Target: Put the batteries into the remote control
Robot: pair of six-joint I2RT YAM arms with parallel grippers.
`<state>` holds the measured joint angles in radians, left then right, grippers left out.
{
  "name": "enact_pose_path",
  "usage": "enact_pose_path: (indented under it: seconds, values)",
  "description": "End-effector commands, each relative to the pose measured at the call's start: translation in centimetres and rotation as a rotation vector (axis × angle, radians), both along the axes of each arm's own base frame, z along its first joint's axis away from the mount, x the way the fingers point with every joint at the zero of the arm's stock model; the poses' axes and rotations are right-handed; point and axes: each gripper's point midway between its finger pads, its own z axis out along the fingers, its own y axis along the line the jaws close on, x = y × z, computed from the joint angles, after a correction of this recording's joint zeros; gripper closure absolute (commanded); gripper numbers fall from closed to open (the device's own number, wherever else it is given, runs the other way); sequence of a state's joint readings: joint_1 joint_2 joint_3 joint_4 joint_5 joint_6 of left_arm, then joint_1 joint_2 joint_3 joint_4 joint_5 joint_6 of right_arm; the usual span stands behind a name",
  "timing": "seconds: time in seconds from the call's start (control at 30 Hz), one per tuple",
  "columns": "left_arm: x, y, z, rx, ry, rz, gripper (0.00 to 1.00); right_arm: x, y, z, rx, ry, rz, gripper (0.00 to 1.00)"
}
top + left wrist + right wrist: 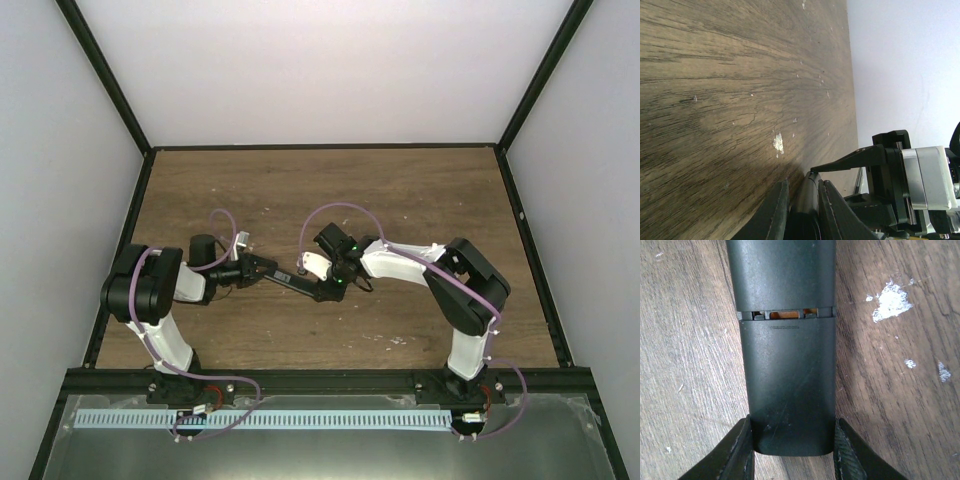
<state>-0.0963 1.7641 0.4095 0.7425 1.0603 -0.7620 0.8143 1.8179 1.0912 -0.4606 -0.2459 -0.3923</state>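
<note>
The remote control (290, 280), a slim black bar, hangs just above the wooden table between both arms. My left gripper (256, 268) is shut on its left end; the left wrist view shows the remote (809, 200) end-on, squeezed between the two fingers of the left gripper (804, 185). My right gripper (326, 290) is shut on the other end. Seen from the right wrist, the remote's back (785, 315) fills the middle, with the right gripper (792, 422) clamped on the sides of its rounded end. A narrow seam (785, 315) crosses the back. The batteries show through it.
The brown wooden table (400, 200) carries white flecks (892, 300) near the remote. Black frame rails (525, 240) and pale walls border it on three sides. The other arm's finger (850, 160) reaches to the remote's tip in the left wrist view.
</note>
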Motion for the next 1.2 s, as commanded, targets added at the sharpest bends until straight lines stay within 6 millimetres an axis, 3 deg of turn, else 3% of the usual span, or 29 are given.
enact_pose_path:
  seconds: [0.0, 0.23, 0.7, 0.93, 1.17]
  values:
    - [0.0, 0.0, -0.2, 0.016, -0.027, -0.009, 1.0, 1.2, 0.6, 0.6, 0.013, -0.055, -0.007, 0.73]
    - [-0.1, -0.1, -0.2, 0.015, -0.025, -0.01, 1.0, 1.5, 0.9, 1.0, 0.025, -0.076, -0.011, 0.65]
    - [0.0, -0.1, -0.1, 0.013, -0.028, -0.011, 1.0, 1.6, 1.3, 2.1, 0.052, -0.088, -0.004, 0.58]
    - [-0.1, -0.1, -0.1, 0.013, -0.029, -0.011, 1.0, 1.4, 1.7, 3.3, 0.089, -0.089, 0.005, 0.43]
    - [-0.1, 0.0, -0.1, 0.011, -0.024, -0.01, 1.0, 1.1, 2.1, 4.4, 0.128, -0.088, 0.013, 0.4]
